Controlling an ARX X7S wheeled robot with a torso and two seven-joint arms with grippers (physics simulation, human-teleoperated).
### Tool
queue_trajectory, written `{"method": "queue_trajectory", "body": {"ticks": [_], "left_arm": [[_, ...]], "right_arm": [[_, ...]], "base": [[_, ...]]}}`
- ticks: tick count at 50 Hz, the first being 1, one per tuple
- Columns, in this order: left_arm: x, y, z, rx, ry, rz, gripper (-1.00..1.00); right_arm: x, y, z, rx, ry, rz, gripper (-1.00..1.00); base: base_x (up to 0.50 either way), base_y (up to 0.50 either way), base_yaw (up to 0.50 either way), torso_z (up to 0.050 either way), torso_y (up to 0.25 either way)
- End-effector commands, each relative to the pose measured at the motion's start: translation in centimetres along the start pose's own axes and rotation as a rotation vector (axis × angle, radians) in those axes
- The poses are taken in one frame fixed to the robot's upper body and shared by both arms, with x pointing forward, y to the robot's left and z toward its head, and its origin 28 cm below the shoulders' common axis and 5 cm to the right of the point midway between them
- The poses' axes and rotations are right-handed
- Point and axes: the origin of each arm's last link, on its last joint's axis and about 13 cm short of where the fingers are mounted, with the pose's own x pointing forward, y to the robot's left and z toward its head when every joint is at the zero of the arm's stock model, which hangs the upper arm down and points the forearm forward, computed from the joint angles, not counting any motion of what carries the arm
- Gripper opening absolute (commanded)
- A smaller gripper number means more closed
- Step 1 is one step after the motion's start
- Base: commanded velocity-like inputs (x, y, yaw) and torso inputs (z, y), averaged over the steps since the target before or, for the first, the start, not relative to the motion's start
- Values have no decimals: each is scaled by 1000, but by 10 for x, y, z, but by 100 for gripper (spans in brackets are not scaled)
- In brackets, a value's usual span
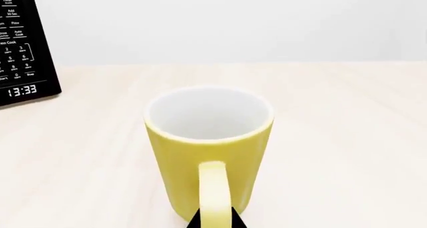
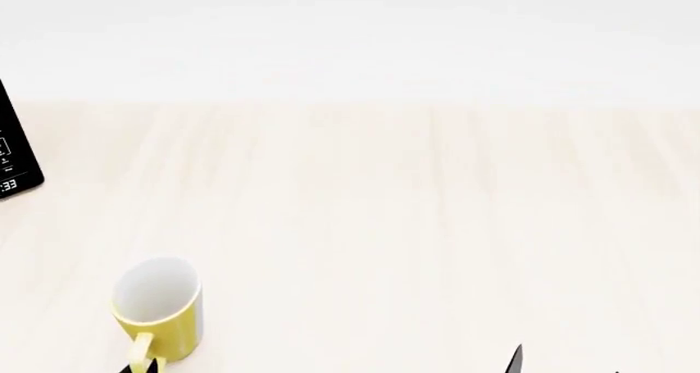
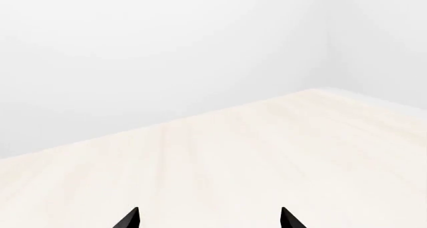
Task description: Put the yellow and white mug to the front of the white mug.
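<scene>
The yellow and white mug point(image 1: 175, 160) stands upright on the pale wooden counter, its yellow handle point(image 1: 215, 193) turned toward my left wrist camera and its inside white. My left gripper point(image 1: 215, 221) is shut on that handle, one black tip pressed against each side. In the head view the mug point(image 2: 164, 311) sits near the lower left corner, with the left gripper point(image 2: 143, 367) just at its handle. My right gripper point(image 3: 210, 219) hangs open over bare counter with nothing between its tips; only its tips point(image 2: 516, 358) show in the head view. The white mug is out of view.
A black microwave point(image 1: 23, 42) with a lit clock stands at the far left point(image 2: 13, 164), beyond the mug. A white wall runs behind the counter point(image 2: 415, 209). The right wrist view shows a counter edge point(image 3: 373, 101) meeting a wall corner.
</scene>
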Motion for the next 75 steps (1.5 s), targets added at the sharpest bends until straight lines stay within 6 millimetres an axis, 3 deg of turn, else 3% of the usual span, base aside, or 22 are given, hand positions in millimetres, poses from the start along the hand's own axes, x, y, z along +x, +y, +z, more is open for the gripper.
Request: {"method": "queue_trajectory", "body": {"ticks": [1,17,34,39,48,56,57,58,59,61,65,69,75], "left_arm": [[0,0,3,-16,-13,-8,-100],[-14,2,21,-119,-154,-85,-100],[-19,2,26,-94,-220,-77,-100],[-22,-2,30,-78,-252,-208,-100],[8,7,43,-96,-214,-316,-100],[58,27,71,66,-211,-403,-100],[64,30,79,24,-189,-494,-100],[69,33,84,66,-201,-465,-100],[78,38,96,133,-188,-612,-100],[85,42,105,174,-145,-682,-100],[104,53,118,188,4,-1061,-100],[117,60,121,177,61,-1140,-100],[125,61,135,252,106,-1105,-100]], "right_arm": [[0,0,1,0,-2,0,100],[-1,0,1,1,-5,-1,100],[0,0,0,-2,0,4,100],[0,1,-1,-3,2,8,100],[0,0,-1,-2,3,6,100],[1,0,-1,-2,6,7,100],[0,0,-1,-1,6,6,100],[0,0,-1,-1,6,6,100],[0,0,-1,-1,6,4,100],[1,0,-1,-2,7,3,100],[2,1,-2,-5,10,5,100],[1,0,-1,-4,8,3,100],[0,-1,0,-2,3,-1,100]], "base": [[0,0,0,0,0],[0,0,0,0,0],[0,0,0,0,1],[0,0,0,0,0],[0,0,0,0,0],[0,0,0,0,0],[0,0,0,0,0],[0,0,0,0,0],[0,0,0,0,10],[0,0,0,0,0],[0,0,0,0,0],[0,0,0,0,0],[0,0,0,0,0]]}}
